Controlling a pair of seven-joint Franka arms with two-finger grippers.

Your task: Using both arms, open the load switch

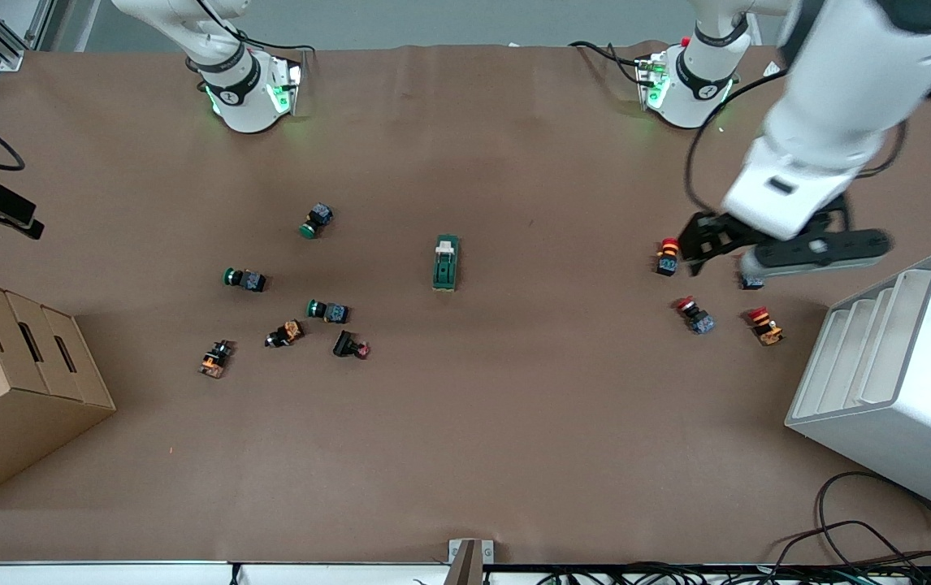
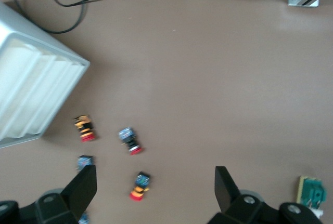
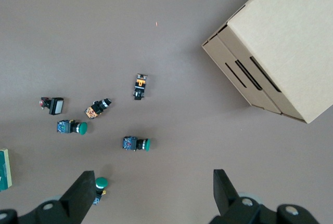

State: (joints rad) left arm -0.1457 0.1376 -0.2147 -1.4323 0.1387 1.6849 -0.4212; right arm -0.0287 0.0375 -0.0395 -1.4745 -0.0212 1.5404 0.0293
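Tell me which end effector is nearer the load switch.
Left. The left end effector hangs over the red buttons toward its own end of the table from the load switch; the right end effector is over the green buttons.

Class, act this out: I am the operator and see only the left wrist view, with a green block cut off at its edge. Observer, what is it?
Observer: The load switch, lying alone mid-table, white lever at its end farther from the front camera.
Operator: Where is the right tool?
Observer: The right tool is open, over the green push buttons.
Operator: What stands at that end?
Observer: A cardboard box.
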